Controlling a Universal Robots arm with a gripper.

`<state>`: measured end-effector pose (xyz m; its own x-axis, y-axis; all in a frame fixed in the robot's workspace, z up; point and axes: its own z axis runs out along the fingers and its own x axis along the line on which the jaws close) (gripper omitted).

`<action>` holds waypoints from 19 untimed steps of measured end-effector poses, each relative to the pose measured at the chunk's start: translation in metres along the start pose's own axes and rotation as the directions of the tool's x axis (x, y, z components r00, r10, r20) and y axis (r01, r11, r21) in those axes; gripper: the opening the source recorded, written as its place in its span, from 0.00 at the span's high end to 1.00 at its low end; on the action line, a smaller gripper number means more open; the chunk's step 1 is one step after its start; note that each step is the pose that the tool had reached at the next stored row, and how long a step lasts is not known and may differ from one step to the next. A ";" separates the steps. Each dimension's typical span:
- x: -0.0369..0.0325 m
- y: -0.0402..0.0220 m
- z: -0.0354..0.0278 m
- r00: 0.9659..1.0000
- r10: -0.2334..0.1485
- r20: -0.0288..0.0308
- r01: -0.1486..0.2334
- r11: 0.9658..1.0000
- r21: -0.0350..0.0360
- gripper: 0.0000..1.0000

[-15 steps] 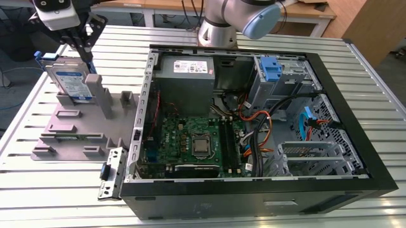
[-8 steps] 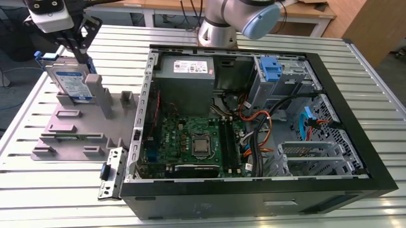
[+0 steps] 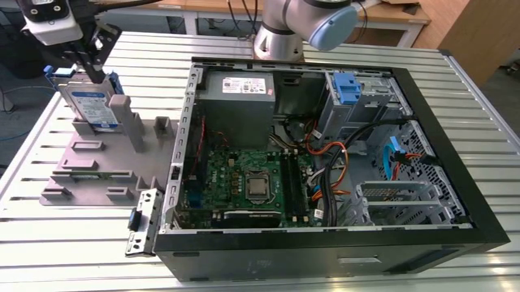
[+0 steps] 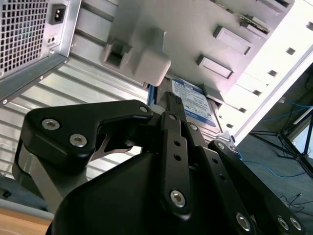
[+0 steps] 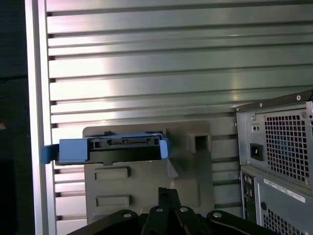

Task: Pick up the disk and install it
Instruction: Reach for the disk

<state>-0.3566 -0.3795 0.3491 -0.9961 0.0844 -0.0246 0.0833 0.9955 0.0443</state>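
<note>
Standing on edge in one grey slotted tray (image 3: 81, 165), the single disk (image 3: 92, 104) sits at the exterior view's left, with blue rails along its sides. The one tool (image 3: 96, 76) hangs right at the disk's top edge; whether it has hold of the disk cannot be told. One open computer case (image 3: 456, 182) lies beside the tray. All rest on a ribbed aluminium worktop (image 3: 150, 55). A wooden desk (image 3: 390, 12) stands behind, and cables (image 4: 274, 169) lie on the floor.
</note>
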 end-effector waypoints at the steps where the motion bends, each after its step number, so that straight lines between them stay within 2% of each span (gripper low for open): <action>1: 0.0029 0.0006 0.0009 1.000 0.000 0.000 0.000 1.000 0.000 0.89; 6: 0.0186 0.0055 0.0047 1.000 0.000 0.000 0.000 1.000 0.000 0.89; 14: 0.0302 0.0224 0.0104 1.000 0.000 0.000 0.000 1.000 0.000 0.89; 19: 0.0390 0.0264 0.0135 1.000 0.000 0.000 0.000 1.000 0.000 0.89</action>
<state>-0.3929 -0.3494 0.3358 -0.9961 0.0847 -0.0245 0.0836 0.9955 0.0443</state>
